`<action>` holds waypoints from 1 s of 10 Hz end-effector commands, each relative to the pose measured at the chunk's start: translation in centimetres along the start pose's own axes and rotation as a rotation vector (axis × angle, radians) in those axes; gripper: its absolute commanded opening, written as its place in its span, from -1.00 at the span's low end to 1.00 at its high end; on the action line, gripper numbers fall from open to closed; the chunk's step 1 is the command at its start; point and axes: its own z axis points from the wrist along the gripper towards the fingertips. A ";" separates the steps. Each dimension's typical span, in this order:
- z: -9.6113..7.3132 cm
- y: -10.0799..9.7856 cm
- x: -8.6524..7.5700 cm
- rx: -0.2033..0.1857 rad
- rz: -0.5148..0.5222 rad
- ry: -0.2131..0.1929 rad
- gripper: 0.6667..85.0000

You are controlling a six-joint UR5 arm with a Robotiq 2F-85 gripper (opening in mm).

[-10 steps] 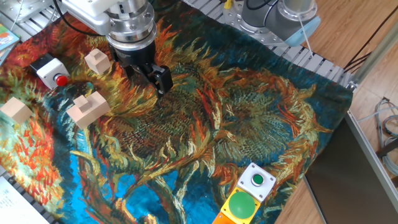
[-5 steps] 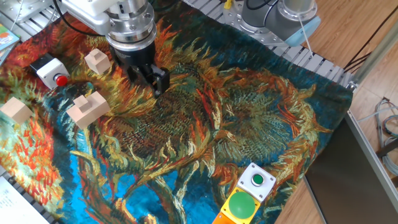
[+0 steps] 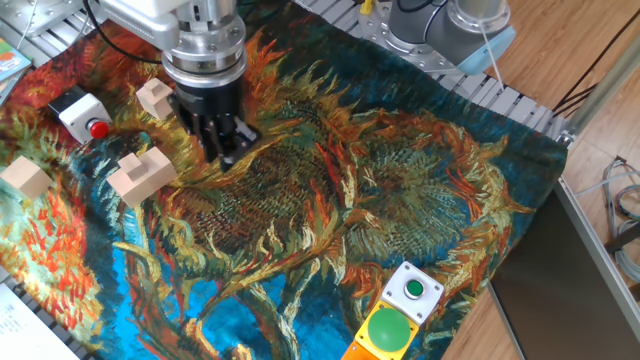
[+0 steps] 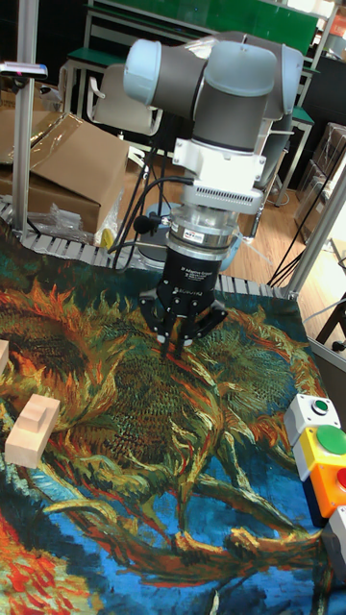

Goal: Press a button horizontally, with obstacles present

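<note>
The button (image 3: 98,128) is a small red push-button on the side of a white box (image 3: 78,110) with a black base, at the cloth's far left. Three pale wooden obstacles stand around it: a small cube (image 3: 155,97) to its right, a stepped notched piece (image 3: 142,172) in front, and another cube (image 3: 25,177) at the left edge. My gripper (image 3: 228,150) hangs well above the cloth, just right of the first cube and the stepped piece (image 4: 31,430). In the tall fixed view its fingers (image 4: 178,348) meet at one tip, shut on nothing. That view does not show the button.
A white box with a green button (image 3: 414,291) and a yellow box with a large green dome (image 3: 389,330) stand at the cloth's near right corner. The painted cloth (image 3: 400,180) covers the table. Metal rails run along the back edge.
The gripper has shifted a little left toward the cube and stepped piece, and its wrist has turned so the fingers now point more straight down. The blocks and button box have not moved.
</note>
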 end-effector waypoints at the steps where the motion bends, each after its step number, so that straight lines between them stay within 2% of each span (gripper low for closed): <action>1: -0.1 0.2 -0.8 -0.010 -0.047 -0.030 -0.98; 3: -0.1 0.7 -0.2 -0.027 -0.069 -0.009 -0.98; 5: -0.2 1.5 0.4 -0.062 -0.052 0.014 -0.98; 6: -0.2 2.0 0.3 -0.078 -0.075 0.009 -0.98; 7: -0.2 1.8 0.2 -0.073 -0.110 0.004 -0.98; 8: -0.1 0.6 0.6 -0.044 -0.160 0.013 -0.98; 9: 0.2 -1.7 1.5 -0.010 -0.220 0.028 -0.98; 10: 0.8 -3.5 2.2 -0.015 -0.255 0.035 -0.98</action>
